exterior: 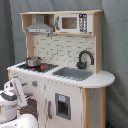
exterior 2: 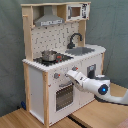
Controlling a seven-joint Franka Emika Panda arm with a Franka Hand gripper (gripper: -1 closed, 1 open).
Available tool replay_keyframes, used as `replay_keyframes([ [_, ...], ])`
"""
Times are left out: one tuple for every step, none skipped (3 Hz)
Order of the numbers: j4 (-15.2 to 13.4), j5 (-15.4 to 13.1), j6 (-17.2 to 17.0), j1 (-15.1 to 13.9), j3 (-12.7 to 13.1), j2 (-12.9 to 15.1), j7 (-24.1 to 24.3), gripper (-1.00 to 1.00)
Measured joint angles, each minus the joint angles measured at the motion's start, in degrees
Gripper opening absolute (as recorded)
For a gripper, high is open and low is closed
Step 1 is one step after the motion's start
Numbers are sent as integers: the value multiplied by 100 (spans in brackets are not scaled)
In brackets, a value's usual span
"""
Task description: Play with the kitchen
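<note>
— Gripper (exterior 2: 70, 75) where? Open or closed?
— Up against the kitchen (exterior 2: 37, 80) front, by the knobs (exterior 2: 56, 76) above the oven door (exterior 2: 63, 96); can't tell.
— And the kitchen?
— On the wooden tabletop (exterior 2: 20, 119), a pot (exterior 2: 48, 55) on its stovetop (exterior 2: 50, 60)

Upright white-and-wood kitchen (exterior: 65, 75) (exterior 2: 60, 60), oven door closed.
</note>
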Motion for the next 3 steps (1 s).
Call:
replay_keyframes([
  [21, 0, -14, 231, -147, 0, -579, 100],
  [20, 0, -30, 409, -242, 0, -1184, 100],
  [106, 0, -25, 546, -300, 0, -1802, 100],
])
